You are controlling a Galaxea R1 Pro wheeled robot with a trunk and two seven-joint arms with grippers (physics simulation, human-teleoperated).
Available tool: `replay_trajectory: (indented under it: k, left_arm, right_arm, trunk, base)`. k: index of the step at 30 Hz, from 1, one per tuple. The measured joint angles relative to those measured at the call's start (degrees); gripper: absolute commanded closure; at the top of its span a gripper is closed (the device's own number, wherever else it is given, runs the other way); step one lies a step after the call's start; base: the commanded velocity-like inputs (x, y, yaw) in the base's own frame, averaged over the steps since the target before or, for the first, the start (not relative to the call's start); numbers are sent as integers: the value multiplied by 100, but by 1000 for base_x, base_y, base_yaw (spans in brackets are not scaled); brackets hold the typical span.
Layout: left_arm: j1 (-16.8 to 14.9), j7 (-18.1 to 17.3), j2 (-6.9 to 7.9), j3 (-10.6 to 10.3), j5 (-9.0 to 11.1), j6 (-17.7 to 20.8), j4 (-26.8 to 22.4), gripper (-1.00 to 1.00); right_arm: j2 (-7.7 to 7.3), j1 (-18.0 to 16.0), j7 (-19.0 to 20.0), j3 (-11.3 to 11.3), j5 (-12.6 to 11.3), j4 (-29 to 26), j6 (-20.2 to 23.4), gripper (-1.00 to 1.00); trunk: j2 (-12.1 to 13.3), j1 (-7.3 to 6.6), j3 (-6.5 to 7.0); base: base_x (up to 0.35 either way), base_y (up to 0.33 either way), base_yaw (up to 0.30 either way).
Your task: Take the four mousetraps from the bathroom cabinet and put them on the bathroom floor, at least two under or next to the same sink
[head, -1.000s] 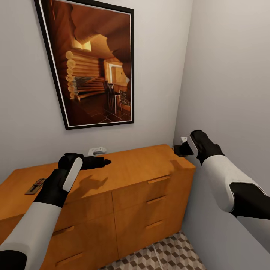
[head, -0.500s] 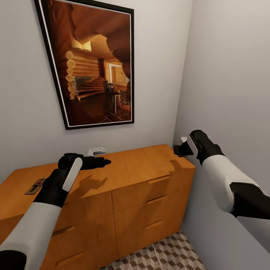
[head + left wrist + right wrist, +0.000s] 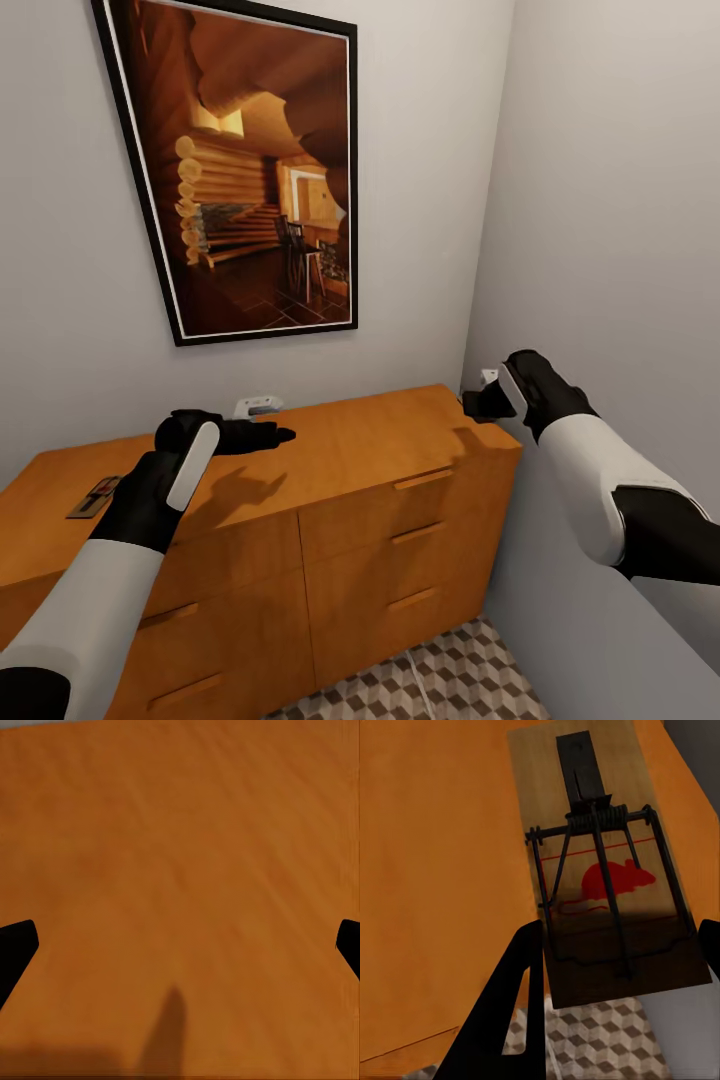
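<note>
My right gripper (image 3: 619, 945) straddles a mousetrap (image 3: 600, 862) overhanging the cabinet (image 3: 350, 470) corner (grip unclear); my left gripper (image 3: 180, 945) hovers wide apart, holding nothing.

Framed cabin picture (image 3: 250, 170), grey walls (image 3: 600, 200)

Mousetrap (image 3: 600, 870) with red mouse print lying between the right gripper (image 3: 619, 967) fingers (image 3: 514, 997), overhanging the cabinet (image 3: 435, 870) top's edge; patterned bathroom floor (image 3: 585, 1042) showing below.

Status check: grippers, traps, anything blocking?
Left gripper open over cabinet. Right gripper straddling a mousetrap at cabinet's corner, grip unconfirmed. Second mousetrap far left. No obstruction.
</note>
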Motion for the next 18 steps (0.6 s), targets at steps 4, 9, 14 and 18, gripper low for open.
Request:
replay_trajectory:
  k: [4,9,14,18]
  left_arm:
    - [1,-30,34,-32,35,-22,114,-100]
    - [4,-175,195,-193,200,-29,275,-100]
    - [2,-78,228,-32,123,-29,178,-100]
    - [1,38,99,41,84,-20,50,-100]
  right_arm:
    - [8,0,-15,35,34,113,-35,100]
    - [14,0,-15,45,64,274,-198,100]
    - [-3,0,-3,27,73,191,-167,100]
    - [-25,0,5,22,78,96,-40,100]
  trunk:
    - [0,0,0]
    - [0,0,0]
    - [0,0,0]
    - [0,0,0]
  base:
    - [0,0,0]
    - [0,0,0]
    - [0,0,0]
    - [0,0,0]
